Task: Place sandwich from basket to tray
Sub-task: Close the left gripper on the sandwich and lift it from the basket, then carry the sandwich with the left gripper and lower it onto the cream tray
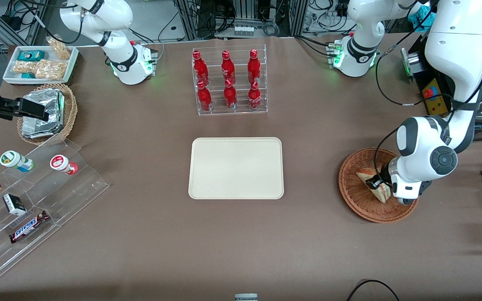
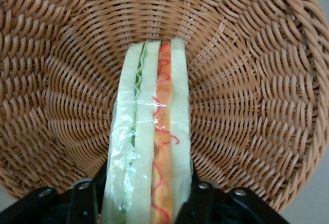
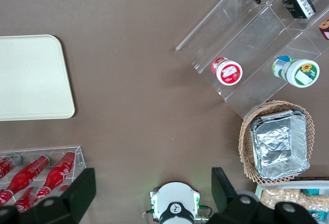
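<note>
The sandwich [image 1: 368, 177] is a pale bread wedge with green and red filling, wrapped in clear film, standing on edge in the reddish-brown wicker basket [image 1: 358, 202] toward the working arm's end of the table. My left gripper [image 1: 378, 183] reaches down into the basket and is shut on the sandwich. In the left wrist view the black fingers [image 2: 199, 196] press both bread faces of the sandwich [image 2: 154, 126] over the basket's woven floor [image 2: 257, 80]. The cream-beige tray [image 1: 236, 167] lies bare at the table's middle and also shows in the right wrist view [image 3: 31, 75].
A clear rack of red bottles [image 1: 229, 81] stands farther from the camera than the tray. Toward the parked arm's end are a stepped clear stand with snacks [image 1: 36, 188], a tan basket of foil packets [image 1: 48, 113] and a white snack tray [image 1: 40, 62].
</note>
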`<state>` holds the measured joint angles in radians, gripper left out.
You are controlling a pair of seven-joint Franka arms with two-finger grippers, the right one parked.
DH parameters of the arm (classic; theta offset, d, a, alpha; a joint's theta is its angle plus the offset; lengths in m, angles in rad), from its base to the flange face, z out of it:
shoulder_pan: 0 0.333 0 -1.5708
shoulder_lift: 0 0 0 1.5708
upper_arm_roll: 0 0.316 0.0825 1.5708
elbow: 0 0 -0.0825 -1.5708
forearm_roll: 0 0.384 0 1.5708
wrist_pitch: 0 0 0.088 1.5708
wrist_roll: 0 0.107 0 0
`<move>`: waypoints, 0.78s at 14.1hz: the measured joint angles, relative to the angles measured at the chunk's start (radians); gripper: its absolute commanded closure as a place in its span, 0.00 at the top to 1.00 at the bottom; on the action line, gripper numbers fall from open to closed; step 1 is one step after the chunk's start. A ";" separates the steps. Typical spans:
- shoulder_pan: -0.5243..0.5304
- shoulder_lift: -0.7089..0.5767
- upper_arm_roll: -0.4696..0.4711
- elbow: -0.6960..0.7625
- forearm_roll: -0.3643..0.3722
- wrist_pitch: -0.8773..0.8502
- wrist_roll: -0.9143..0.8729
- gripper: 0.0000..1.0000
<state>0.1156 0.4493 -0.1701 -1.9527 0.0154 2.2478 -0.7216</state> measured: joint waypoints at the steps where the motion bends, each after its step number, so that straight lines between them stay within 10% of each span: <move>1: 0.000 -0.002 0.000 0.001 0.000 0.000 0.000 0.12; 11: -0.236 -0.078 -0.019 0.035 0.049 -0.026 0.002 0.15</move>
<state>-0.1204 0.3717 -0.1896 -1.9175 0.0649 2.2218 -0.7200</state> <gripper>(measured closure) 0.841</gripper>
